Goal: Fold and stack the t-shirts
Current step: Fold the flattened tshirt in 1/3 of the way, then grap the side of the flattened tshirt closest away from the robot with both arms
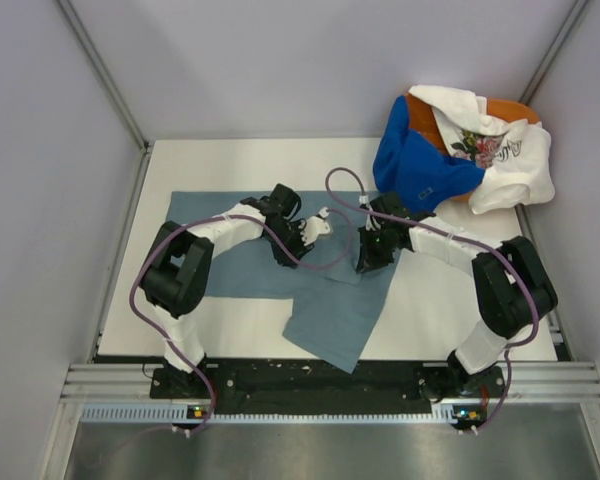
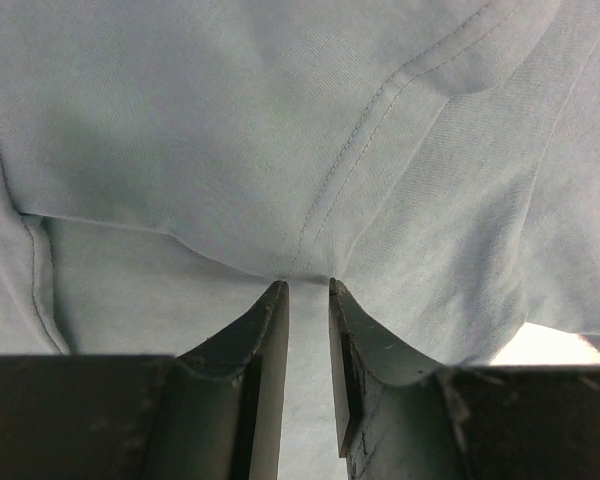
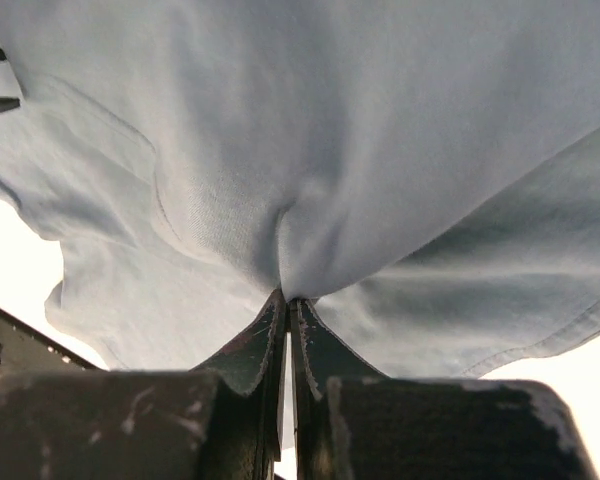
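Note:
The slate-blue t-shirt [image 1: 330,310] lies spread on the white table, its lower part hanging toward the near edge. My left gripper [image 1: 286,254] is part open at a pucker of this cloth by a seam, and the left wrist view shows its tips [image 2: 308,285] apart at the fabric. My right gripper [image 1: 370,262] is shut on a gathered fold of the same shirt, seen in the right wrist view [image 3: 288,297]. The royal blue t-shirt [image 1: 415,165], the white floral t-shirt [image 1: 495,150] and the orange t-shirt [image 1: 515,108] lie heaped at the back right.
The white table [image 1: 230,165] is walled by grey panels left, back and right. A black rail [image 1: 310,378] with the arm bases runs along the near edge. Purple cables [image 1: 340,185] loop over the shirt.

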`<state>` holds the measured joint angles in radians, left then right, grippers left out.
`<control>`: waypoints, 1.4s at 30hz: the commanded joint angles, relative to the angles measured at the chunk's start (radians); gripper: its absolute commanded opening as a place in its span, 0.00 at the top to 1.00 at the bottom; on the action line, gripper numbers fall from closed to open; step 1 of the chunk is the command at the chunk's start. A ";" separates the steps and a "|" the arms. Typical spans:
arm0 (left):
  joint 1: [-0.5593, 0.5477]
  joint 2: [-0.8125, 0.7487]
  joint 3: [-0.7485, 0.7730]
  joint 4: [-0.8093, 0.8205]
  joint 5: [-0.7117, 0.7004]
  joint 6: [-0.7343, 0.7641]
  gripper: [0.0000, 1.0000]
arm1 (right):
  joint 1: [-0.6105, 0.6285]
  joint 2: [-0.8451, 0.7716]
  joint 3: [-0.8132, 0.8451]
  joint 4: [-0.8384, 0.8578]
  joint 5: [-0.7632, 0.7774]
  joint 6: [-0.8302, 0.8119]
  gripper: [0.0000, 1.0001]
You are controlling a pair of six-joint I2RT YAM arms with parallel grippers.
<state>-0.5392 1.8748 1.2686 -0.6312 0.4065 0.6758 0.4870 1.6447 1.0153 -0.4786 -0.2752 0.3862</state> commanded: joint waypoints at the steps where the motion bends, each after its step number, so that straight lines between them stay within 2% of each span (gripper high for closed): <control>1: -0.004 -0.039 -0.005 -0.015 0.006 0.033 0.72 | -0.018 0.015 0.005 -0.043 -0.048 -0.004 1.00; 6: -0.004 -0.083 0.002 -0.064 0.020 0.073 0.72 | -0.025 0.063 0.040 -0.051 0.013 -0.027 1.00; 7: -0.002 -0.106 0.000 -0.080 0.023 0.085 0.72 | -0.028 0.066 0.042 -0.055 0.030 -0.027 0.98; 9: 0.008 -0.143 -0.005 -0.117 0.023 0.116 0.71 | -0.033 0.066 0.043 -0.067 0.062 -0.030 0.86; 11: 0.031 -0.183 -0.015 -0.157 0.020 0.148 0.64 | -0.041 0.058 0.042 -0.083 0.096 -0.036 0.72; 12: 0.045 -0.204 -0.020 -0.182 0.014 0.165 0.59 | -0.041 0.050 0.042 -0.095 0.114 -0.041 0.68; 15: 0.114 -0.270 -0.046 -0.263 -0.018 0.228 0.57 | -0.022 -0.018 0.034 -0.109 0.126 -0.076 0.59; 19: 0.304 -0.385 -0.126 -0.315 -0.072 0.332 0.55 | 0.105 -0.170 0.026 -0.094 0.203 -0.242 0.53; 23: 0.561 -0.483 -0.184 -0.352 -0.100 0.456 0.55 | 0.186 -0.287 -0.012 -0.039 0.064 -0.380 0.50; 26: 0.749 -0.545 -0.245 -0.384 -0.071 0.603 0.55 | 0.240 -0.341 -0.052 -0.031 -0.042 -0.483 0.22; 28: 0.852 -0.577 -0.303 -0.354 -0.083 0.681 0.54 | 0.292 -0.384 -0.096 -0.025 -0.093 -0.542 0.22; 31: 0.950 -0.583 -0.394 -0.253 -0.161 0.735 0.53 | 0.405 -0.439 -0.173 0.014 -0.094 -0.624 0.22; 33: 0.995 -0.569 -0.439 -0.182 -0.198 0.761 0.53 | 0.531 -0.470 -0.220 0.032 -0.096 -0.685 0.22; 37: 1.062 -0.565 -0.514 -0.072 -0.207 0.814 0.52 | 0.728 -0.508 -0.317 0.035 -0.078 -0.842 0.21; 42: 1.075 -0.583 -0.600 0.027 -0.192 0.875 0.51 | 0.791 -0.493 -0.377 0.023 -0.046 -0.911 0.22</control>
<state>0.5270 1.3136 0.7284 -0.7311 0.2001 1.4555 1.2495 1.1641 0.6590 -0.4820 -0.3458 -0.4084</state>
